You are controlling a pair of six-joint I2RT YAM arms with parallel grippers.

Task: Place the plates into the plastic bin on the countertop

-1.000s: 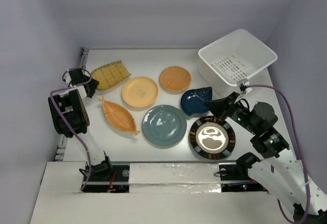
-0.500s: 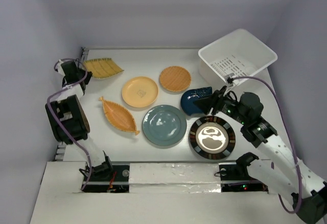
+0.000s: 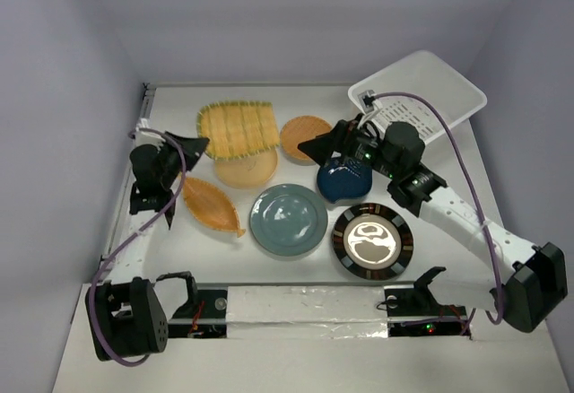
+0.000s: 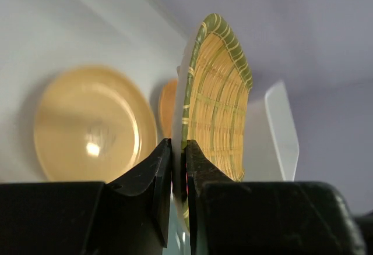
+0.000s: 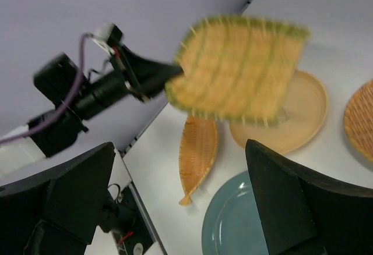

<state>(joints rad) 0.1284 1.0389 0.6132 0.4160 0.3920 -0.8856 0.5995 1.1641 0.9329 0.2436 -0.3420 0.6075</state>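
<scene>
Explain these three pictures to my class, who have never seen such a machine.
Two robot arms stand at a white countertop. The wide picture looks down from above; the other two come from cameras on each wrist. The left gripper pinches a green-yellow ribbed rectangular plate by its edge, held up in the air. The right gripper is open, empty. On the surface lie six plates: yellow round, orange woven round, orange leaf-shaped, grey-blue round, dark-blue leaf-shaped, black-rimmed round. A white plastic bin sits far right.
</scene>
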